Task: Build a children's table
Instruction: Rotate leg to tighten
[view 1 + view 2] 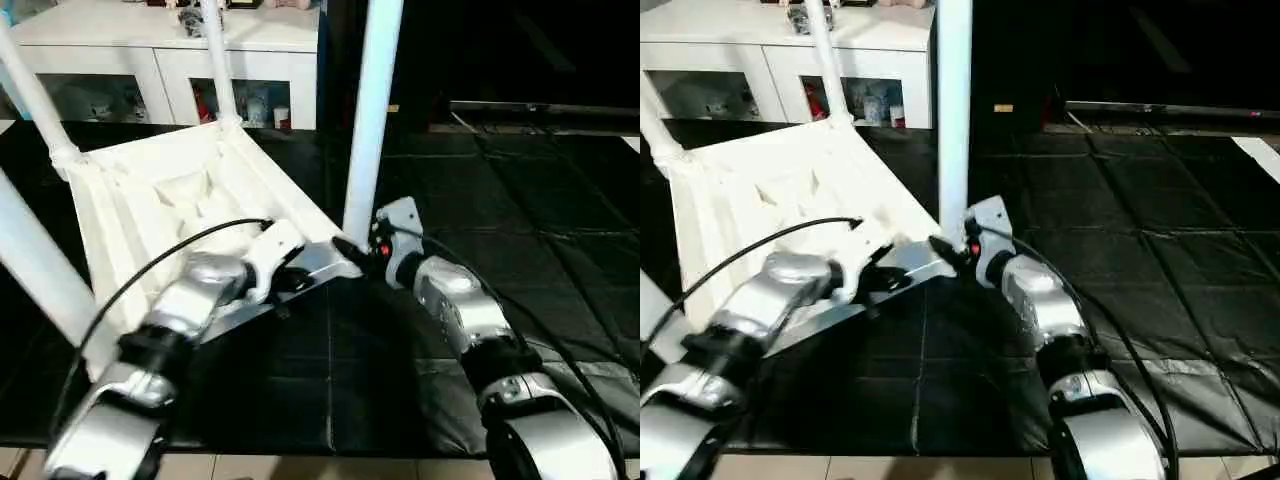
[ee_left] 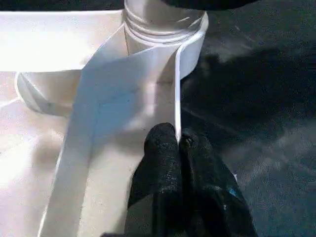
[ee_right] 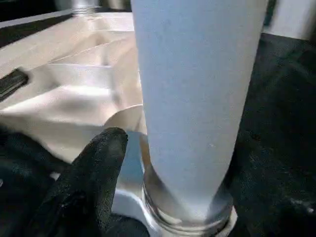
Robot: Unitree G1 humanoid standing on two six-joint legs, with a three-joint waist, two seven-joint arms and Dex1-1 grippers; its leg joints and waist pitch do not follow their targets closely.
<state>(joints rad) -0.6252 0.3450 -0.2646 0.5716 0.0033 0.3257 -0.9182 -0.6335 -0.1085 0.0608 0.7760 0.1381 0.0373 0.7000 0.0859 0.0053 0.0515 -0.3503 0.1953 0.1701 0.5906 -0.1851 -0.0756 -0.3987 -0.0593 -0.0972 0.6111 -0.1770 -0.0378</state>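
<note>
An upturned white plastic children's table (image 1: pixel 170 195) lies ribbed underside up on black floor mats (image 1: pixel 520 220), in front of a white glass-door cabinet (image 1: pixel 160 60), with all four tapered legs standing in its corner sockets. The left gripper (image 2: pixel 178 143) is pinched shut on the thin rim of the tabletop beside the nearest leg (image 1: pixel 372 110), steadying the top. The right gripper (image 1: pixel 352 250) sits at the base of that leg, one black finger (image 3: pixel 98 163) just beside the threaded collar; its jaws stand free, not clasping the leg. The moulded plastic looks light and stiff but smooth, so the legs may slip when turned; the safest hold is probably low on a leg near its socket, or on the rim.
</note>
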